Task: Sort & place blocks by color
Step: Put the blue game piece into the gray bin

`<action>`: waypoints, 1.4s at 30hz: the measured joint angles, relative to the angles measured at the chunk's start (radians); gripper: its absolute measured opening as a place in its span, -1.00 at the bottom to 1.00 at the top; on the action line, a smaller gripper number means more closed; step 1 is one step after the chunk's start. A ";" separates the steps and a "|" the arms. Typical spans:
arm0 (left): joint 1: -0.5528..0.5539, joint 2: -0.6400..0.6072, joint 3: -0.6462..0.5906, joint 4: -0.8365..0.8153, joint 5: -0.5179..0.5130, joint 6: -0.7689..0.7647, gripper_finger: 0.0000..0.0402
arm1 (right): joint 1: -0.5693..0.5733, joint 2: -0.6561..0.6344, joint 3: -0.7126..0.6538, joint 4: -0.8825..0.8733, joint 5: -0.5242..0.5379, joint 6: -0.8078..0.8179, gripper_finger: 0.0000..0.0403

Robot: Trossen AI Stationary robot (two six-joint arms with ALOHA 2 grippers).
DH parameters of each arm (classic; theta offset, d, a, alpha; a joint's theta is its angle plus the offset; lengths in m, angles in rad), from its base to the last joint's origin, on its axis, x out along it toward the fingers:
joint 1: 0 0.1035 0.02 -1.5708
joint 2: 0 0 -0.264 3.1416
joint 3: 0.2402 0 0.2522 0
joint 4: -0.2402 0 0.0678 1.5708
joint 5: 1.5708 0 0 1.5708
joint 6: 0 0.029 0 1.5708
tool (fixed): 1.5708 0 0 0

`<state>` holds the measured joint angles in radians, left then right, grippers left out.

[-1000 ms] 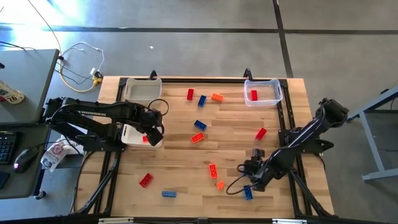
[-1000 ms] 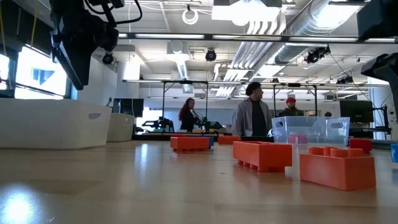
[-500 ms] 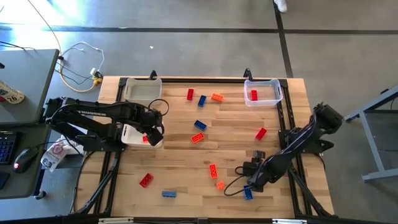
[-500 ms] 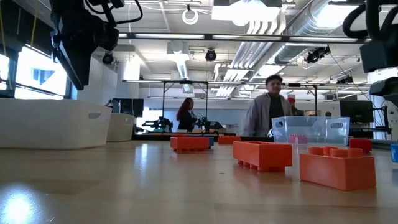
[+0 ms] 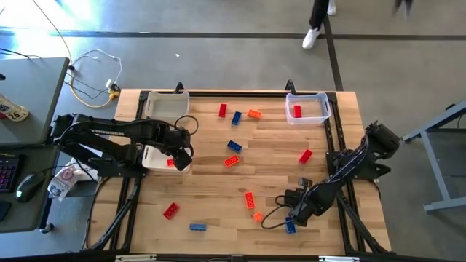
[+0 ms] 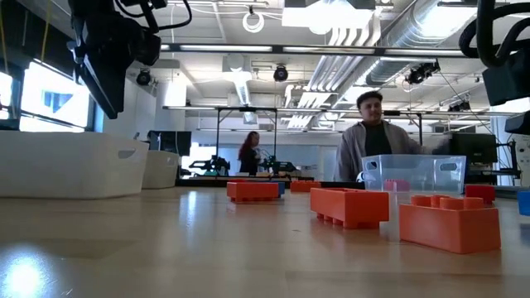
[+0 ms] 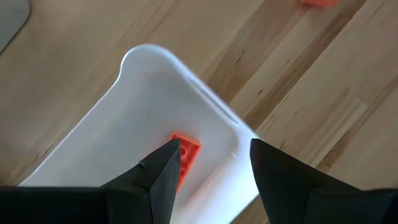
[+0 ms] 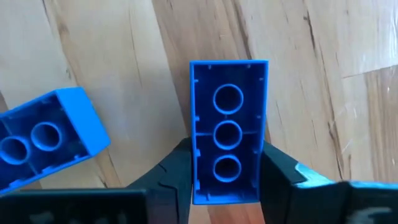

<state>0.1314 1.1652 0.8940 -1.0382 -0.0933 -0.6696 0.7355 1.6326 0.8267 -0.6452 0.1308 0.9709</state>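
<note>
Blocks are lying scattered over the wooden counter (image 5: 218,182) in red, blue and orange. The right pincer (image 8: 227,180) is working low at the near right part of the counter, clenching a blue block (image 8: 228,127) between its fingers; the block is showing its hollow underside to the wrist camera, its long axis running straight out from the pincer, along the fingers rather than across them. A second blue block (image 8: 46,140) is lying just beside it on the counter, tilted, apart from the fingers. The left pincer (image 7: 211,168) is hanging released over a white bin (image 7: 124,143) at the counter's left edge, an orange block (image 7: 185,155) lying in the bin directly beneath it. A clear bin (image 5: 308,108) holding a red block is sitting at the far right corner, nearer the right arm; another bin (image 5: 166,105) is standing at the far left. Likely the held blue block needs carrying well away to whichever bin is taking blue; I cannot tell which.
</note>
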 joint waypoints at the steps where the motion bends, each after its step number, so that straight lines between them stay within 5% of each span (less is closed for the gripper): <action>1: 0.000 0.000 0.000 0.002 0.001 0.011 -0.10 | -0.001 -0.002 0.000 0.001 0.002 0.009 -0.45; 18: -0.003 0.000 0.000 0.131 0.004 0.191 -0.10 | -0.090 -0.035 0.190 -0.037 0.204 -0.079 -0.45; 42: -0.135 0.000 0.000 0.371 0.004 0.518 -0.10 | -0.349 -0.036 0.373 0.000 0.092 -0.527 -0.45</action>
<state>-0.0032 1.1652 0.8940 -0.6670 -0.0889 -0.1519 0.3865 1.5964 1.2000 -0.6454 0.2232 0.4436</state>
